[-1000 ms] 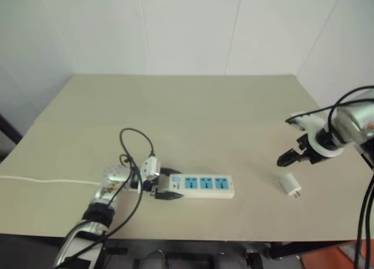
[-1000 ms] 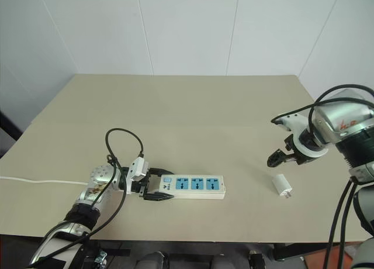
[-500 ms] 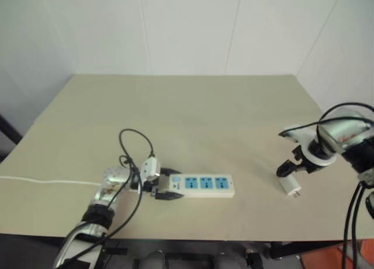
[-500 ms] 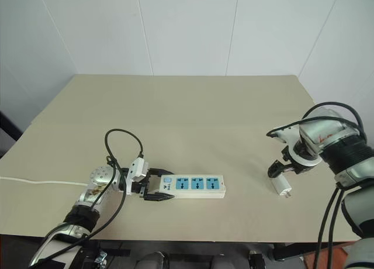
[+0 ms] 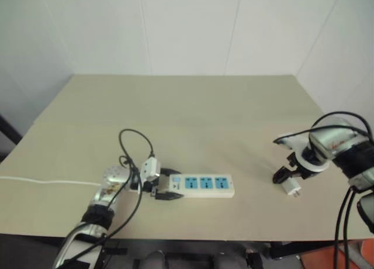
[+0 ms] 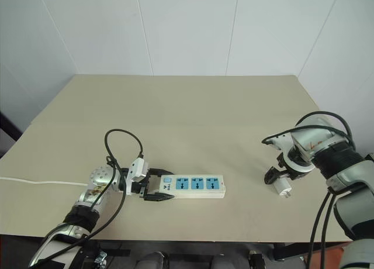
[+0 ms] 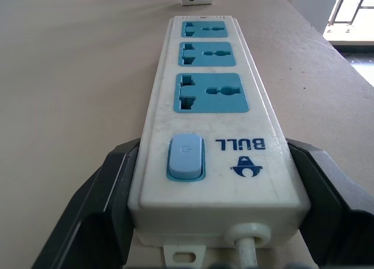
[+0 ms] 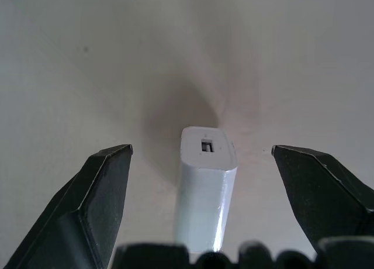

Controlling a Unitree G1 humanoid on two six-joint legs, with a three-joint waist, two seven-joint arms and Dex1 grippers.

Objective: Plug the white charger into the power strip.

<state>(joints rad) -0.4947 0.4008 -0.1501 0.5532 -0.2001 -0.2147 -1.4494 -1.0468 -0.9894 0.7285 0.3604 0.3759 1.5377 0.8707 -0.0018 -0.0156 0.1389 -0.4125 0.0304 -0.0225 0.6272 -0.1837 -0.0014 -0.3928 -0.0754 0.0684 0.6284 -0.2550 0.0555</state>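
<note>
Right claw [image 8: 201, 164] dropped, open, straddling the white charger [image 8: 205, 187] between its fingers; left claw [image 7: 216, 216] clamps power strip [image 7: 213, 111].

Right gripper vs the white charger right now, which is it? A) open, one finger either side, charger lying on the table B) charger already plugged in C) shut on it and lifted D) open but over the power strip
A: in the right wrist view the right gripper stands open, and the white charger lies on the table between its fingers, untouched by either one.
</note>
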